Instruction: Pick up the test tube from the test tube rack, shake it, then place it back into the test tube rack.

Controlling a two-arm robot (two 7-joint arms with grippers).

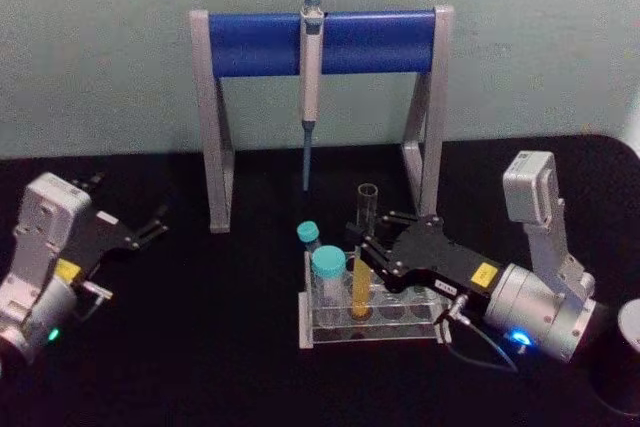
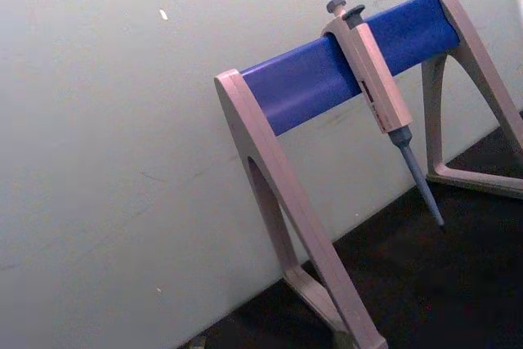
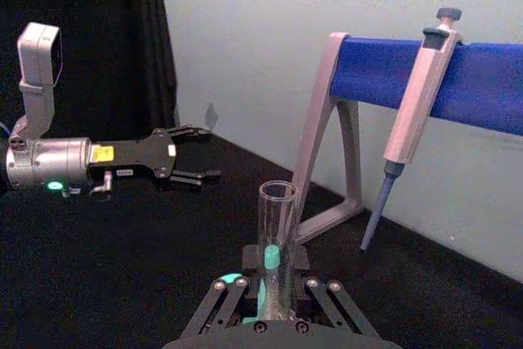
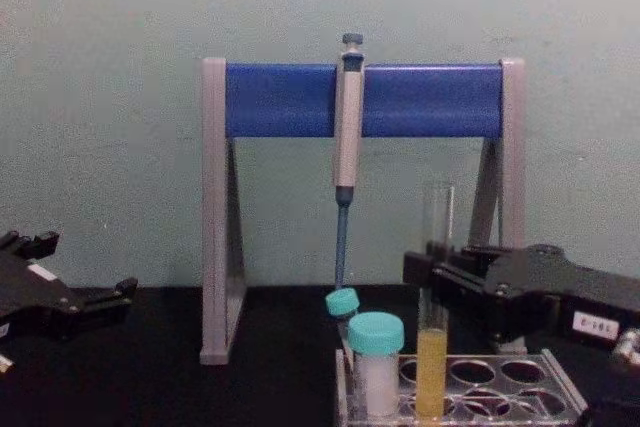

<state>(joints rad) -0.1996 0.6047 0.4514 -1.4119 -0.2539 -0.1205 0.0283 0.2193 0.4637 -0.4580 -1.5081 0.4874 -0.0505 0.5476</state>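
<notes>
Your right gripper (image 1: 366,247) is clamped on the test tube (image 1: 364,247), which stands upright in the test tube rack (image 1: 372,319) beside two teal-capped vials (image 1: 328,272). Your left gripper (image 1: 152,229) rests released, well apart. All sits on a black table (image 1: 200,347); behind, a pipette (image 1: 311,67) hangs from its stand (image 1: 240,44) against a pale green wall (image 1: 100,47).

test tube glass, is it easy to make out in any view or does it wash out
Chest view: the tall clear glass test tube fades into the pale wall up top, its yellow liquid plain; head view: rim readable against the black table; right wrist view: sharp outline.
</notes>
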